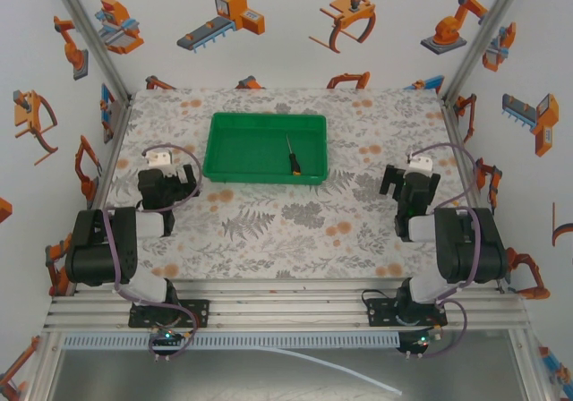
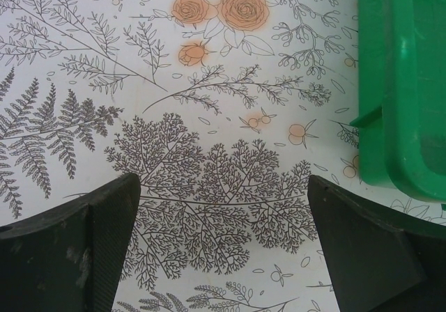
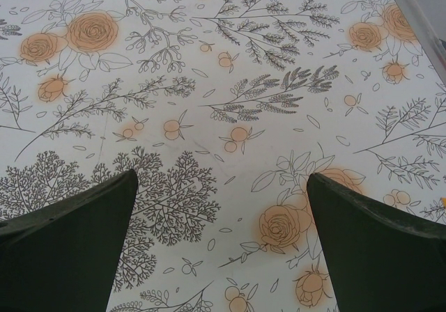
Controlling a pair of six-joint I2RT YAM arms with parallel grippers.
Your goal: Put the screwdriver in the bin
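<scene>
The screwdriver [image 1: 291,155] lies inside the bin [image 1: 264,178], near its right wall, with the shaft pointing away from the arms. The left gripper [image 2: 223,207], just left of the bin, and the right gripper [image 3: 223,207], well right of it, are both wide open and empty.

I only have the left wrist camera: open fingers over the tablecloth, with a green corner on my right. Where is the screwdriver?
Observer: The screwdriver already lies inside the bin, in its right half.
Operator: Is the right arm holding anything?
Observer: No. The right gripper is open over the tablecloth, with nothing between its fingers.
Operator: Is it near the bin?
Observer: In the top view it sits to the right of the bin, clearly apart from it and not touching.
</scene>
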